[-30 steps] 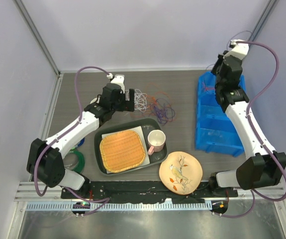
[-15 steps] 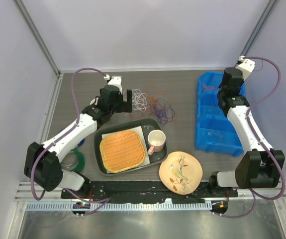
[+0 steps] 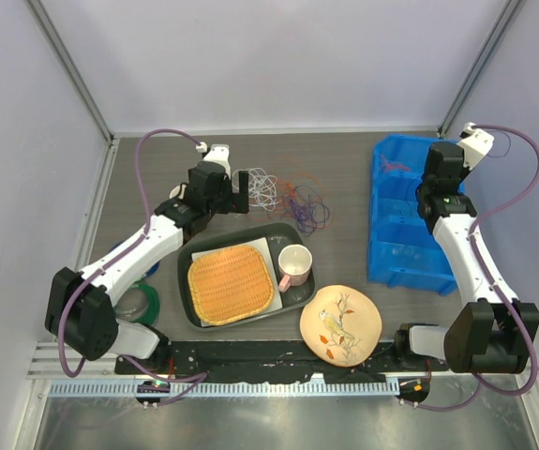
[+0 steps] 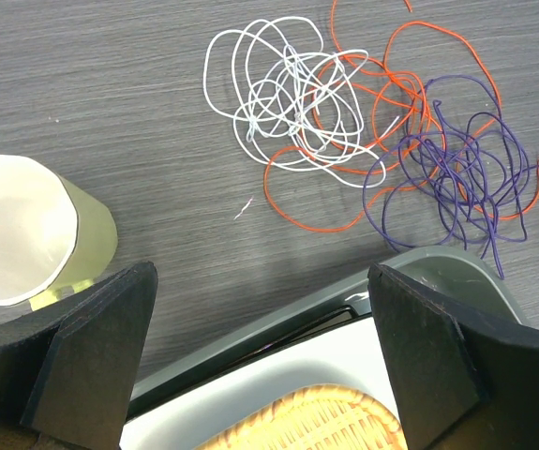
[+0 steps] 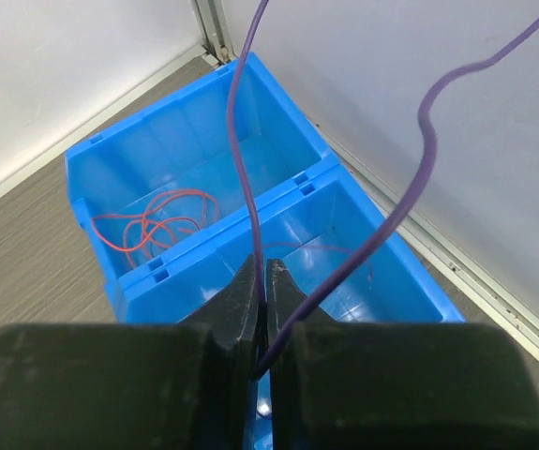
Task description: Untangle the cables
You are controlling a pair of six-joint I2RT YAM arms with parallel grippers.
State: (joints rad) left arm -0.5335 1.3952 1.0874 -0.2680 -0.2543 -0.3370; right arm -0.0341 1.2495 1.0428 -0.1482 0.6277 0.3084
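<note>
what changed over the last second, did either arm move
The right pincer swung right and toward the near edge over the blue bin, shut on a purple cable. The left pincer, open, barely shifted beside the cable bunch. The bunch, tray, mug and plate stayed put.

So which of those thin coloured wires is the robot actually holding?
The single purple wire pinched in the right tool above the blue bin. The white wire, orange wire and purple tangle lie loose on the table.
</note>
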